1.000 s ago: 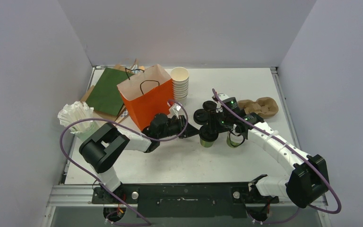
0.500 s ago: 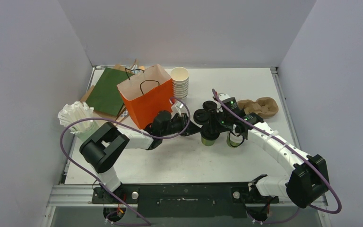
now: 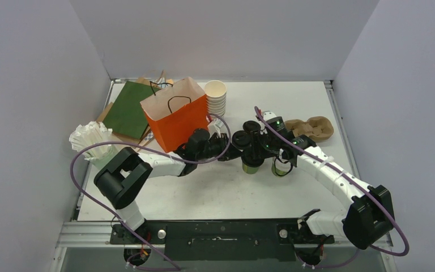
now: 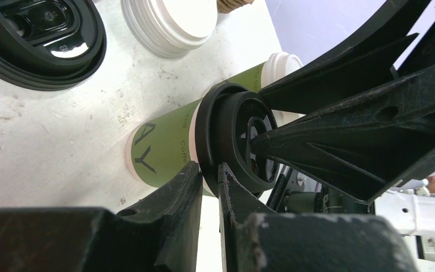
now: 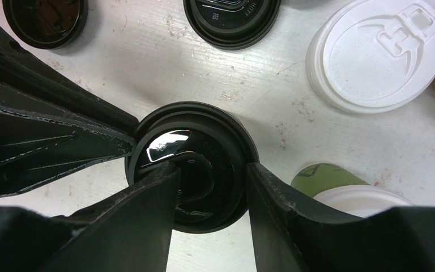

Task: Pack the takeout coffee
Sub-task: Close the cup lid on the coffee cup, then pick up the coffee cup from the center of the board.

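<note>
Takeout coffee (image 3: 251,165), two items, both upright on the table (image 3: 215,192), mid-depth, right of centre

Item 1, black-lidded cup (image 4: 164,144): olive side, black lid (image 5: 198,122) seated on top. Left gripper (image 4: 209,173) reaches in level from the left, clenched thin on the lid's outer rim. Right gripper (image 5: 210,169) reaches down from above and grasps the same lid, one finger on the sunken top, the other against the outer edge.

Item 2, white-lidded cup (image 5: 331,180): just right of item 1 across a narrow gap, held by neither claw. The right gripper's outer finger stands in that gap.

Surroundings: orange bag (image 3: 175,127) upright, mouth open, just behind the left wrist. Stack of lidless cups (image 3: 216,99) at the bag's right edge. Loose black lids (image 5: 232,17) and white lid pile (image 5: 376,54) lie flat just behind the cups. Cardboard carrier (image 3: 312,127) sits farther right. Open tabletop lies between the cups and the arm bases; both side walls stand well apart from the cups
</note>
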Available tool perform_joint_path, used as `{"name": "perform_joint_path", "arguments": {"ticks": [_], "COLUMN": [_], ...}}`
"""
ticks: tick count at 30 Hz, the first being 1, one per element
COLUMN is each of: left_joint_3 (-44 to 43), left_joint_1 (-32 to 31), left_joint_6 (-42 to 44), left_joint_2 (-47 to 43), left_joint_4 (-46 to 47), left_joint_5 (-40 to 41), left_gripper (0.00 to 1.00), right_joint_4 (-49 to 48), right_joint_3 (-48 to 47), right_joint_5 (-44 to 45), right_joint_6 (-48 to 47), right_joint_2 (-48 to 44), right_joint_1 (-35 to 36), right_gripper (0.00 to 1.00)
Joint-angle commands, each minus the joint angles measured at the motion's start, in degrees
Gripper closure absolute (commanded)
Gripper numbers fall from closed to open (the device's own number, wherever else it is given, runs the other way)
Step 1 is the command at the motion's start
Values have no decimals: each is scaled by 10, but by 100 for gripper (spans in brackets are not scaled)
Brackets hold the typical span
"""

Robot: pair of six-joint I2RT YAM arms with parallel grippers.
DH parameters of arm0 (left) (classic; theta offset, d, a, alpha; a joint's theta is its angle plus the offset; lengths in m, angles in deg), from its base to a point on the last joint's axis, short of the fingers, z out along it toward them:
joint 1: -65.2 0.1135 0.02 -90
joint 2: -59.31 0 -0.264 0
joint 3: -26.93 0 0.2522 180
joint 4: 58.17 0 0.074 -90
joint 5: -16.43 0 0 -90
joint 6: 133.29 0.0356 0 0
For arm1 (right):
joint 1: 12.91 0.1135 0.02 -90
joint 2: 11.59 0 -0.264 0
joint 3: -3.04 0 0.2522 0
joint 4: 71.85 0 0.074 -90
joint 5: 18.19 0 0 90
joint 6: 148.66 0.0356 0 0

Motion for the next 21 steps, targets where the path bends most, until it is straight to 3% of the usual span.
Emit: {"name": "perform_joint_path", "arguments": {"ticks": [1,5,10,16,21], "left_joint_3": [-26,-79,-126,-151,-176], "left_joint_1": [-15,-16,-15,-16,-16], "left_joint_6": [89,109,125,128,132], "left_joint_2": [6,-18,-28,-48,-56], "left_joint_4": [-247,-287,-320,-323,-325], "left_joint_5": [48,53,54,49,39], "left_gripper": [85,80,77,70,65], "right_joint_4": [15,20,31,50,62], "right_joint_3": [5,-6,-32,-64,-83], "right_joint_5": [-26,-28,-23,-9,-7], "right_joint_6": [4,2,-2,-8,-17], "right_joint_2": [1,-1,-1,-2,-1], "right_joint_1": [-2,-11,-14,-15,-14], "right_gripper": [53,48,47,37,35]}}
